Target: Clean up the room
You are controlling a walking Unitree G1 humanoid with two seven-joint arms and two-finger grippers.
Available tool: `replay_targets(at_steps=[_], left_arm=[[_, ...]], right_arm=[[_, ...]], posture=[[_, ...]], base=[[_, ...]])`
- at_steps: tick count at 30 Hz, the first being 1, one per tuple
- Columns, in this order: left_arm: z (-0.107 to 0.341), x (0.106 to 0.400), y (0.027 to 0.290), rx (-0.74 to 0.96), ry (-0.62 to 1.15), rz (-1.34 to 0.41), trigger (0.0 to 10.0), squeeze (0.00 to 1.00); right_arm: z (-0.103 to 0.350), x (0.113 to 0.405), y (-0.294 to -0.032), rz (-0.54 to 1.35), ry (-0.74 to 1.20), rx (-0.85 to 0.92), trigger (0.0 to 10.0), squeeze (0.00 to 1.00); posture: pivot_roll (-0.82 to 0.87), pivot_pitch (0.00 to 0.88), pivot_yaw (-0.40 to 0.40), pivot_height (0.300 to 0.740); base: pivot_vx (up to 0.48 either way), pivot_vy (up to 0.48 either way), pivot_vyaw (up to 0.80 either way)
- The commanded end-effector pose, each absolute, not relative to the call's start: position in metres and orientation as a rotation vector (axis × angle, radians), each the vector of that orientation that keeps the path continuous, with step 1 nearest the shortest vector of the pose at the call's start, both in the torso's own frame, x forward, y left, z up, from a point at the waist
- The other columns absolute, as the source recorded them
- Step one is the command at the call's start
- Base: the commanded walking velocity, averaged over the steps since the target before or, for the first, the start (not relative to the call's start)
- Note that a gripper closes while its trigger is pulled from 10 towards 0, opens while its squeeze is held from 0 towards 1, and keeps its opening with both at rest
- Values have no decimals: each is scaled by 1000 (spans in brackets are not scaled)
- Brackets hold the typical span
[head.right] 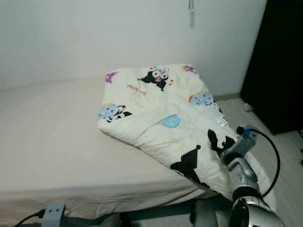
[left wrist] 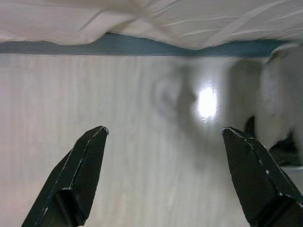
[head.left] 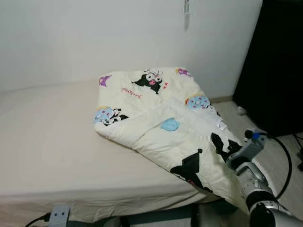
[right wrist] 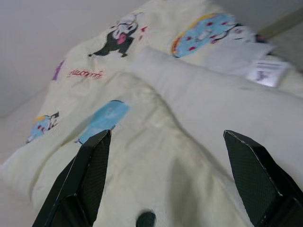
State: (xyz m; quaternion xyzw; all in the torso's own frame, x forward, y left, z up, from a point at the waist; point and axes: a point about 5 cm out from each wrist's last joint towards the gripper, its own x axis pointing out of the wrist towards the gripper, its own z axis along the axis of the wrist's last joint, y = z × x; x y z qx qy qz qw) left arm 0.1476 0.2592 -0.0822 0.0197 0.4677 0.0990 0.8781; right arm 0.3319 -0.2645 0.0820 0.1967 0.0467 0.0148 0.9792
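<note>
A wide bed with a smooth, pale cream sheet stretches away ahead and to the left of the right gripper, its surface flat and only faintly creased. Behind it rises a plain white wall. Beyond the right gripper on its far right stands a tall black cabinet, matte and flat-fronted.

On the bed's right end lies a thick, soft, quilted blanket, cream-coloured and printed with black cartoon figures, blue cupcakes and purple shapes. It is folded loosely into a rough diamond, with one corner draping off the bed's edge toward the right arm. The right gripper hovers just above that near part of the blanket, its two black fingers spread wide apart with nothing between them. A small white label is sewn on the blanket beyond the gripper.

The left gripper hangs low over a pale, glossy wood-grain floor, fingers spread wide and empty; ahead of it the sheet's rumpled hem hangs over a dark blue bed base.

The left arm's small grey camera mount sits by the bed's near edge.
</note>
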Motion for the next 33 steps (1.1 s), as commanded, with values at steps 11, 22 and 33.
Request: replay_targets(at_steps=[11,22,33], left_arm=[[-76,128,291,125,994,191,10000,0],[-75,129,292,157,998,148,10000,0],[-83,130,271,129,1006,127,10000,0]], right_arm=[[101,341,-275,33,78,324,10000,0],[84,331,-249,348,189,248,10000,0],[83,325,-256,436,240,218,10000,0]], posture=[[84,161,190,485],[79,179,204,485],[20,156,171,485]], base=[[0,0,0],[0,0,0],[0,0,0]])
